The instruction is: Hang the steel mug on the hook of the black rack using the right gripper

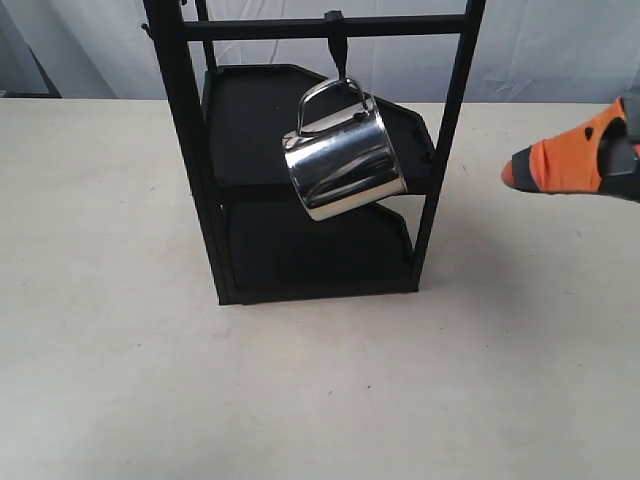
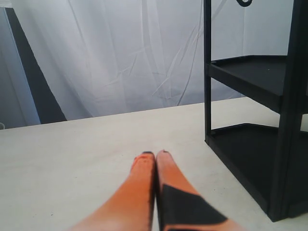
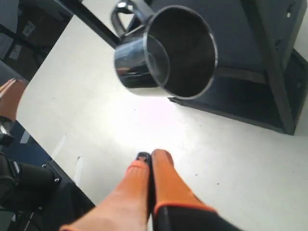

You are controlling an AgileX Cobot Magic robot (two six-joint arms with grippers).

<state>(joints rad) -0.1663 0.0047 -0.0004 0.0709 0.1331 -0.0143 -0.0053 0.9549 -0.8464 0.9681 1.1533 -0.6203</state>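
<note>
Mug (image 1: 345, 160) hangs by its thin loop handle on the hook (image 1: 337, 55), which drops from the rack's (image 1: 190, 150) top crossbar. Mug is tilted, open mouth facing right and slightly up, clear of the worktop (image 1: 120, 380) and in front of the upper shelf. Nothing holds it.

Right gripper (image 1: 515, 172) sits well apart from mug, off to the right, jaws together & empty; wrist view shows the orange fingertips (image 3: 161, 159) touching. Left gripper (image 2: 155, 155) rests well away from the rack, off to the left, jaws also together, empty.

Progress: hang looks done, mug carried by hook alone. Left, at most: pull right arm fully clear w/o bumping anything.

Materials: mug = mirror-polished steel cylinder, thin rolled rim, wire-like handle, dark inside. Rack = matte black metal, slim posts, two trays w/ cut corners. Worktop = pale, matte, lightly speckled. White wrinkled cloth (image 2: 120, 57) behind.
</note>
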